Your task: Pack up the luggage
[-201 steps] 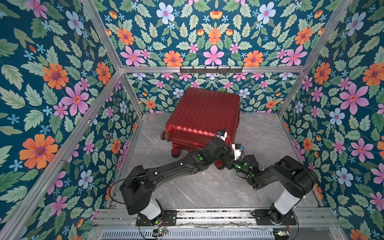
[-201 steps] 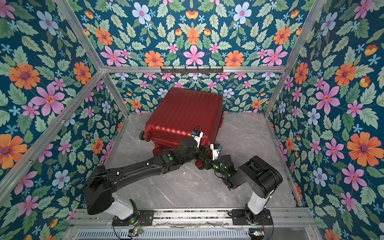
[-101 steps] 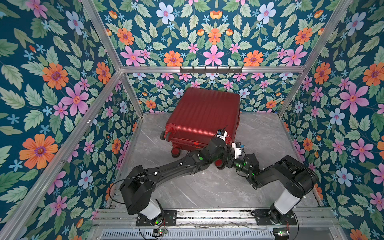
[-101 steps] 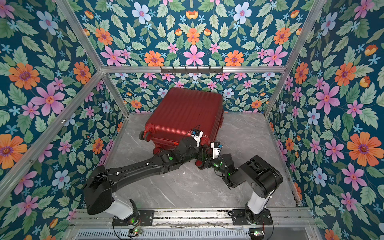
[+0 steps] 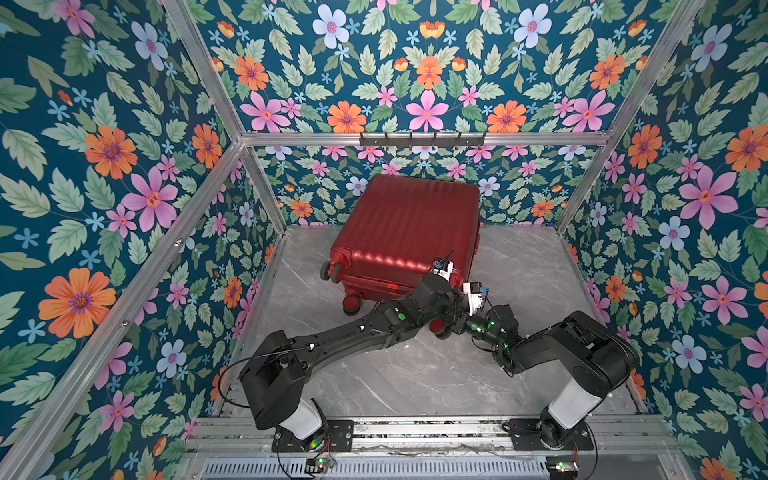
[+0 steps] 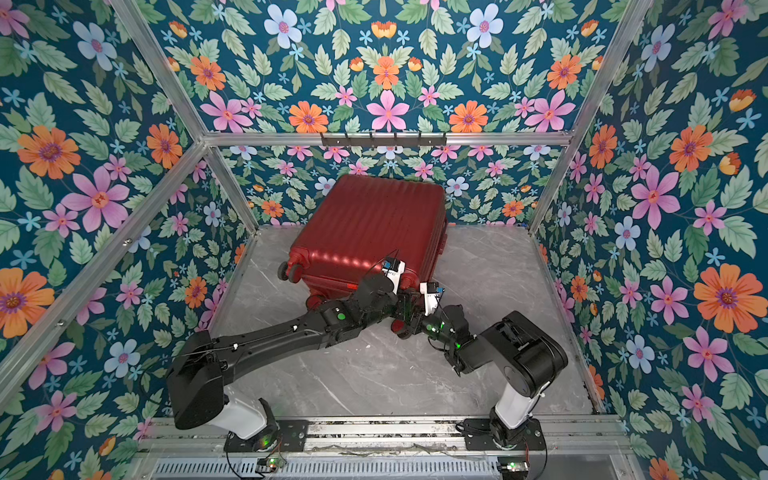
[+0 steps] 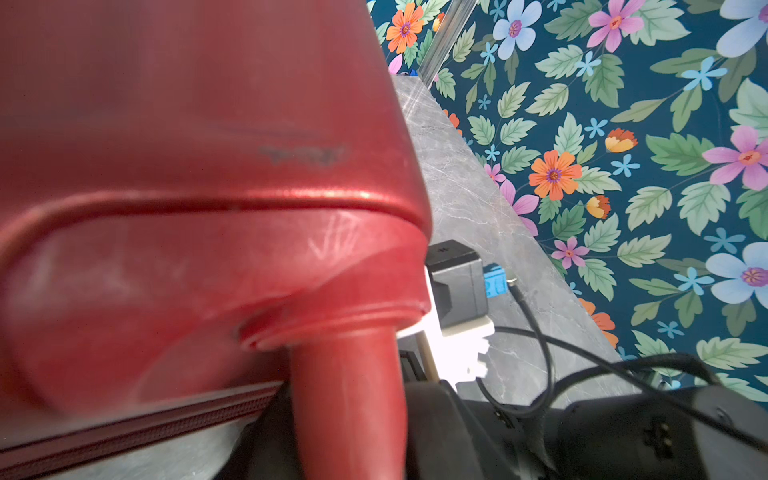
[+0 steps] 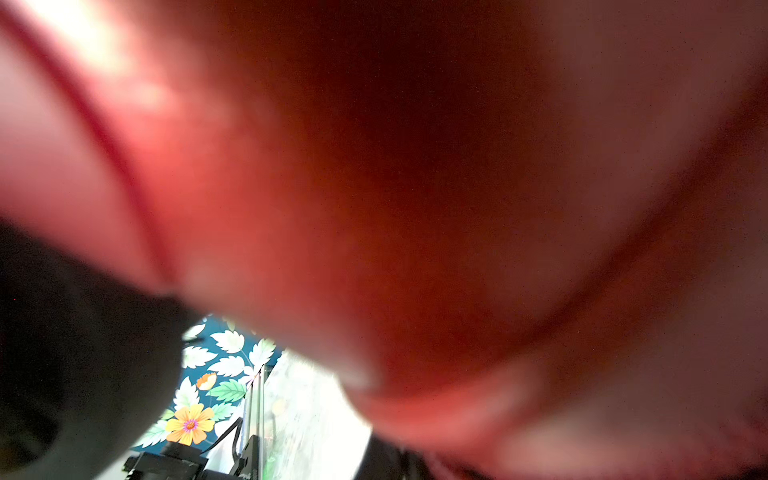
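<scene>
Right gripper (image 5: pixel 455 326) closed beside caster (image 5: pixel 439 331) of luggage (image 5: pixel 407 232), left arm (image 5: pixel 365 332) crossing.

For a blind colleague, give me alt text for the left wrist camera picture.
The dark-red luggage fills most of the frame, very close: a shell corner, a zipper and a red wheel leg. Beside it are grey marble floor, floral wall and the other arm's camera.
</scene>
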Controlling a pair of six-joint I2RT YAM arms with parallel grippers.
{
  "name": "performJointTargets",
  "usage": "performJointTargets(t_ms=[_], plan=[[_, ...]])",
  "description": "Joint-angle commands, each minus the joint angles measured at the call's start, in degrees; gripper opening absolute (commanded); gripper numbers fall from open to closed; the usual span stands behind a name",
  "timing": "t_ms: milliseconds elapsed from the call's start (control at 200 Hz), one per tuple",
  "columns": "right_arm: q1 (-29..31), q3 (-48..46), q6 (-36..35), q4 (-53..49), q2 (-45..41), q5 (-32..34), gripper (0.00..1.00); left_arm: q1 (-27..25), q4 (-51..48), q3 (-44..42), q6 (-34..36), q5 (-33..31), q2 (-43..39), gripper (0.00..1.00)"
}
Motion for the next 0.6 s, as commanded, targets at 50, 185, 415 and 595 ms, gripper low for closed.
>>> performJointTargets(t_ms=[50, 185, 415, 595], plan=[[-0.11, 0.2, 0.47, 0.33, -0.92, 2.67, 0.0, -0.11, 12.91, 0.29, 6.62, 3.98, -1.39, 0.0], [-0.12, -1.81, 0.7, -0.89, -4.32, 4.65, 0.0, -0.12, 13.0, -0.33, 6.69, 3.48, -2.0, 0.0], [-0.2, -5.05, 2.9, -3.61, -7.58, 9.6, 0.0, -0.08, 12.26, -1.59, 7.12, 1.86, -3.65, 0.0], [-0.37, -5.85, 5.19, -3.58, -8.82, 9.85, 0.0, -0.08, 11.34, -3.25, 7.32, 0.16, -5.74, 0.0]])
